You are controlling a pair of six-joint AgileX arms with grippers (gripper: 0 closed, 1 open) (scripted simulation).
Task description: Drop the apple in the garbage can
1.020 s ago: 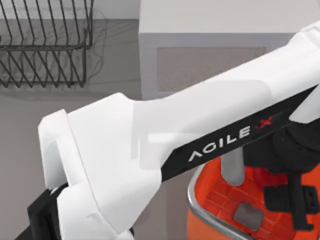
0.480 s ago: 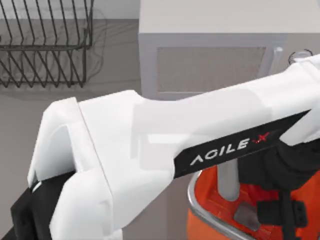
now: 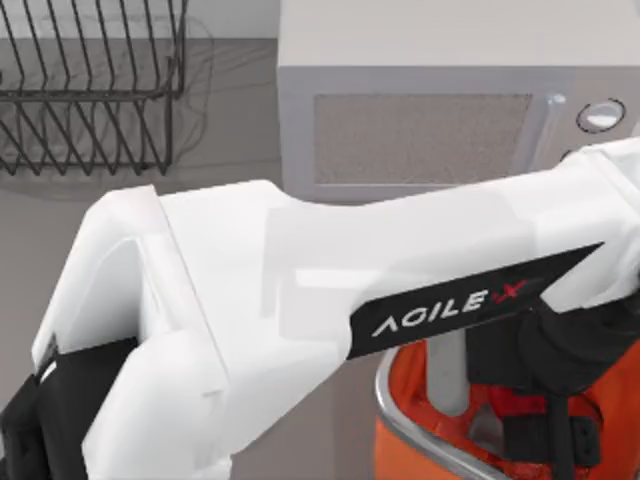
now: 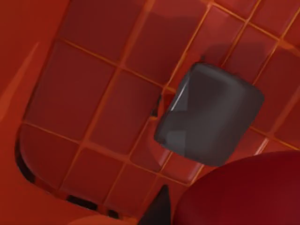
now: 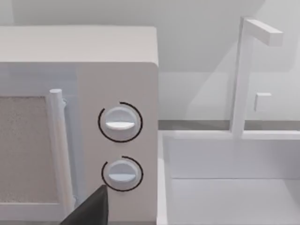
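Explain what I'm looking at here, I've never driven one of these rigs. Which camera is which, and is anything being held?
These are two AgileX robot arms at a table, each ending in a two-finger gripper. The top view looks down from overhead. The big white left arm crosses it, with the left gripper lowered into the orange garbage can. Behind stand a white microwave and a wire dish rack. The left wrist view looks down into the can at its gridded floor and grey patch. The dark red apple sits close to the camera and seems to be held. The right wrist view, with the right gripper parked, faces the microwave's dials and a white sink.
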